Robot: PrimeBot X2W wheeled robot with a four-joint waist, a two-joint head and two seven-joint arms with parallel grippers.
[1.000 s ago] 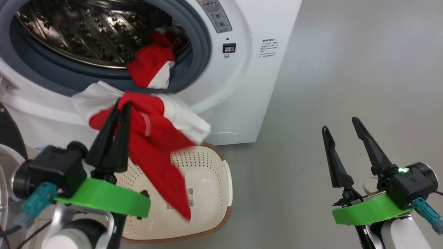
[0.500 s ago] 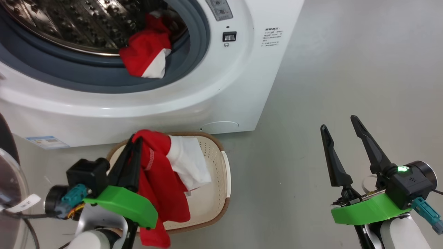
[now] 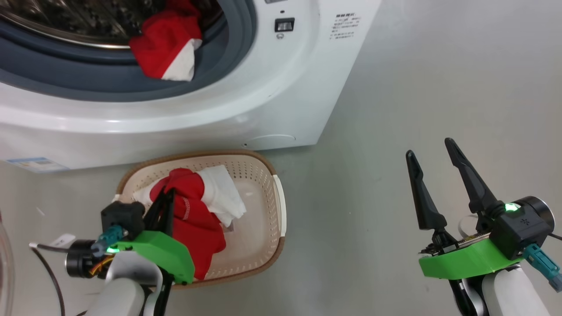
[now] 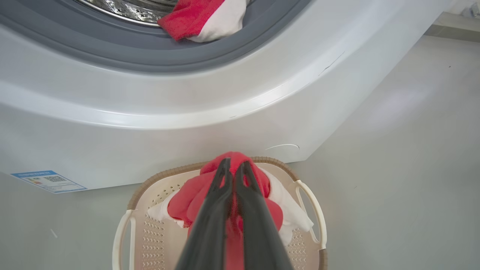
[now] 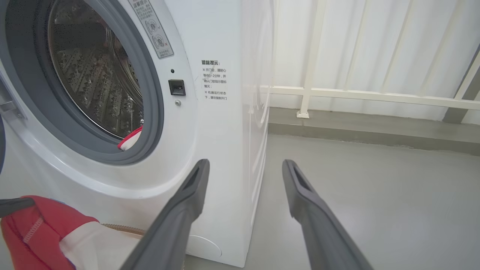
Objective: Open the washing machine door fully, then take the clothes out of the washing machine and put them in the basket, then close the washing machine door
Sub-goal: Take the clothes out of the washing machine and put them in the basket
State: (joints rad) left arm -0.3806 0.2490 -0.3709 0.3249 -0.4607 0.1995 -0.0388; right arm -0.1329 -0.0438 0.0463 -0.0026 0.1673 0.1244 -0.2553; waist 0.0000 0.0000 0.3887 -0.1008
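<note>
Down at seven o'clock, the left gripper [image 3: 168, 193] is clamped on a red and white garment [image 3: 195, 224] inside the cream basket [image 3: 263, 163]. A second garment [image 3: 162, 44] lies in the mouth of the washing machine [image 3: 272, 87] at eleven o'clock. At four o'clock, the right gripper [image 3: 428, 148] stands spread apart, empty.

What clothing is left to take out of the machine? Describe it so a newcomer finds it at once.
Start at the white washing machine and its grey rubber ring. A red and white garment lies on the ring's lower edge, half out of the drum. Unlike the similar garment in the basket, gripped by the left pincer, nothing holds it.
</note>
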